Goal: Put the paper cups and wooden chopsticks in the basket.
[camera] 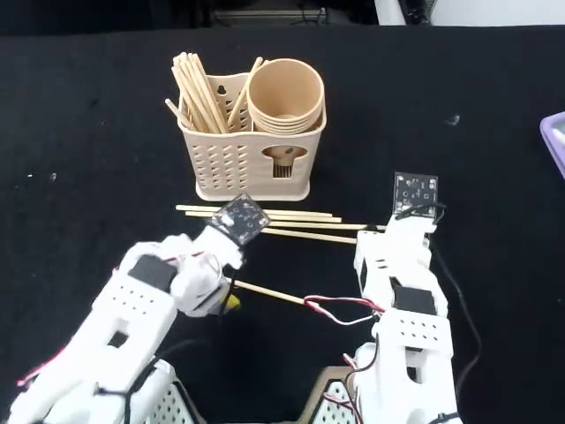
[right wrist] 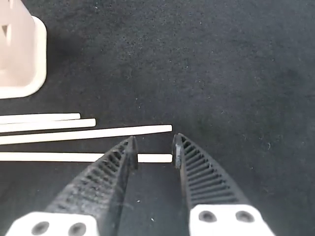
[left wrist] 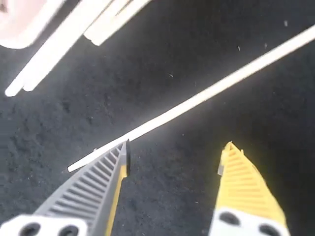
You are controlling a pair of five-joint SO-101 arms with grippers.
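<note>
On the black worktop [camera: 79, 132] we see cups [camera: 284, 93] in the basket [camera: 238, 163] — left claw [left wrist: 177, 145] wide beside a loose chopstick [left wrist: 206, 91], right claw [right wrist: 154, 138] narrowly open around the end of a second chopstick [right wrist: 59, 157].

basket [right wrist: 24, 59] cut by edge, chopsticks [left wrist: 54, 49] blurred

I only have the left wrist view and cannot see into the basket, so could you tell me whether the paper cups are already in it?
Observer: Yes, a stack of paper cups stands in the basket, beside a bundle of wooden chopsticks.
Operator: Thank you; where is the other arm?
Observer: The right gripper is open around the end of a loose chopstick lying near the basket.
</note>
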